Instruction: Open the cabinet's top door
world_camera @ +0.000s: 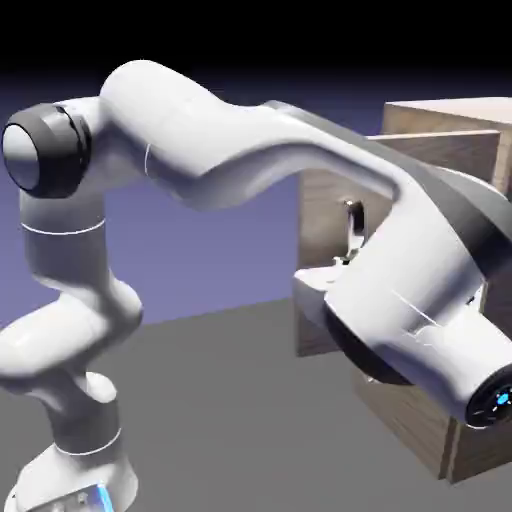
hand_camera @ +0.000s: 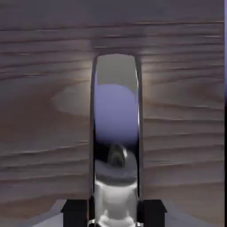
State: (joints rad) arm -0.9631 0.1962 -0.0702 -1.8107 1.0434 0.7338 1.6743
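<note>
Claw clenched on curved metal bar handle. Top door ajar, swung out from wood-grain cabinet; white arm arches across.

We see a simulated robot scene: a rendered white arm, a wood-grain cabinet, a flat grey surface and a plain blue-violet backdrop.
</note>
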